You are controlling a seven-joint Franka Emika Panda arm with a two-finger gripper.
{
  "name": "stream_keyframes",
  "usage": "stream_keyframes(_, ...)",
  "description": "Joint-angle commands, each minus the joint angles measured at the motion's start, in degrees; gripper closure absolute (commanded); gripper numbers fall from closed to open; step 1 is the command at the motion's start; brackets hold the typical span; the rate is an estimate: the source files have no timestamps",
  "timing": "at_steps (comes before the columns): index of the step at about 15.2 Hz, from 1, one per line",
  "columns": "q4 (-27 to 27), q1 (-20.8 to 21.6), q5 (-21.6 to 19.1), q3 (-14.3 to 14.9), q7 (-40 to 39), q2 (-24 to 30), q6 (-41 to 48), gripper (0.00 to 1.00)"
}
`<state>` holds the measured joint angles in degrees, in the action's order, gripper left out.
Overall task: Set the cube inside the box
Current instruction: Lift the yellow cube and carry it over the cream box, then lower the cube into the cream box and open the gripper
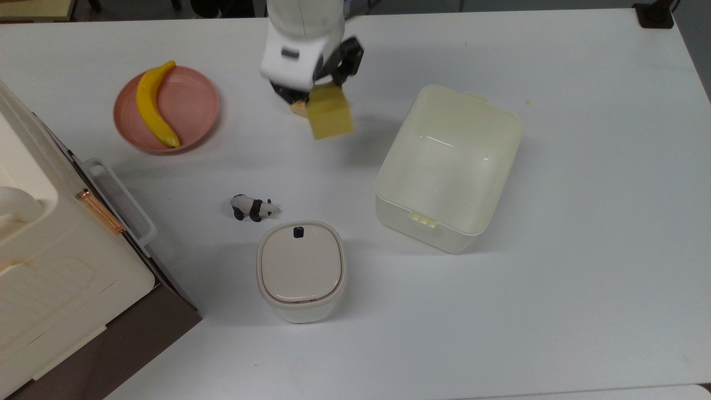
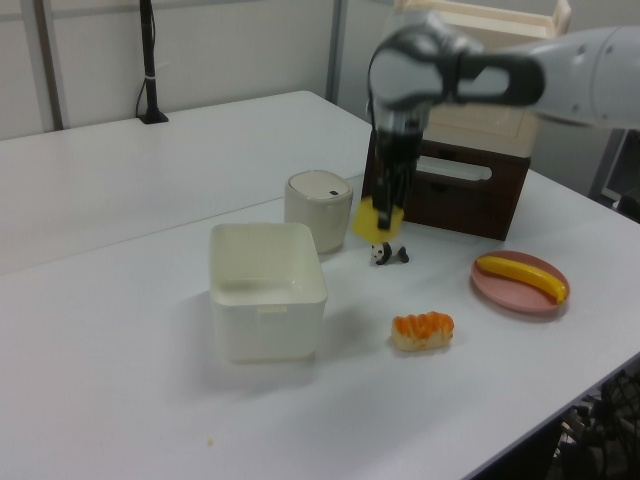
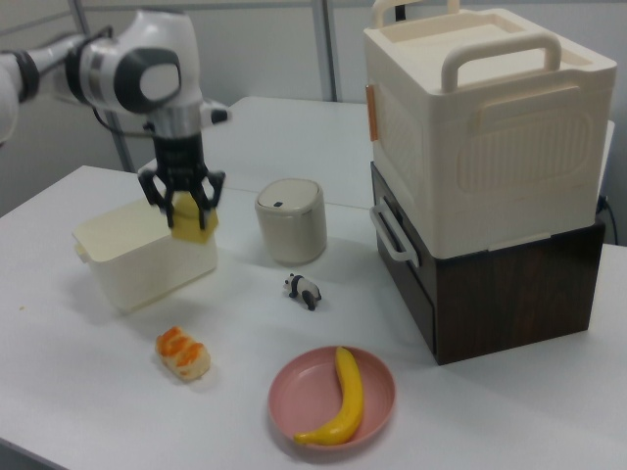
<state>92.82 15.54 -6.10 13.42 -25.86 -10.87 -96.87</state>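
Observation:
The butter-yellow cube [image 1: 331, 118] hangs in the air above the table, held from above with my gripper [image 1: 321, 90] shut on it. In the left view the cube [image 2: 373, 224] hovers beside the box's far right corner, under the gripper [image 2: 383, 212]. The right view has the cube [image 3: 193, 219] between the black fingers [image 3: 210, 192] of the gripper [image 3: 186, 204], in front of the box [image 3: 122, 266]. The cream-white box [image 1: 425, 225] stands open and empty at the top view's right, apart from the cube. Its rim [image 2: 268, 300] faces up.
An orange-topped bread piece [image 2: 423, 329] lies below the raised arm. A pink plate [image 1: 194, 105] holds a banana [image 1: 153, 105]. A panda figurine [image 1: 253, 208] and a lidded rounded container [image 1: 301, 271] sit nearby. A big white appliance [image 3: 485, 117] stands on a brown base.

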Motion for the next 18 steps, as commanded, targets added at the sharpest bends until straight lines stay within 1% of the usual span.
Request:
stream_keyframes(1, -3.3, 3.2, -3.9, 0.1, 3.1, -1.2, 0.4, 0.75)
stream_keyframes(2, -4.4, 4.7, -4.5, 0.1, 6.1, -2.1, -0.4, 0.73)
stream_keyframes(3, -5.0, 5.9, -4.9, 0.0, 8.9, -3.2, -1.4, 0.69)
stream_keyframes(4, -5.1, 7.0, -5.1, -0.1, 11.2, -3.8, -2.4, 0.61)
stream_keyframes(5, -5.1, 8.1, -5.1, -0.2, 12.7, -4.3, -3.6, 0.44)
stream_keyframes(6, -4.9, 9.0, -5.1, -0.2, 14.2, -4.9, -4.7, 0.16)
stream_keyframes(7, -4.9, 9.3, -5.1, -0.3, 15.7, -5.4, -5.5, 0.00)
stream_keyframes(9, -5.0, 9.7, -4.9, -0.4, 18.4, -5.9, -6.5, 0.00)
stream_keyframes(11, -5.2, 9.6, -4.7, -0.5, 20.1, -5.1, -6.1, 0.00)
stream_keyframes(13, -5.2, 8.8, -4.2, -1.1, 22.4, -3.6, -5.3, 0.00)
stream_keyframes(14, -5.1, 7.7, -3.7, -1.7, 24.4, -3.0, -4.3, 0.00)
stream_keyframes(15, -5.0, 5.7, -2.4, -2.8, 25.8, -2.2, -2.9, 0.00)
stream_keyframes(16, -5.0, 3.0, -0.7, -4.8, 26.5, -1.6, -1.6, 0.00)
stream_keyframes(18, -4.8, -3.6, 3.8, -10.2, 27.6, -0.7, 0.1, 0.00)
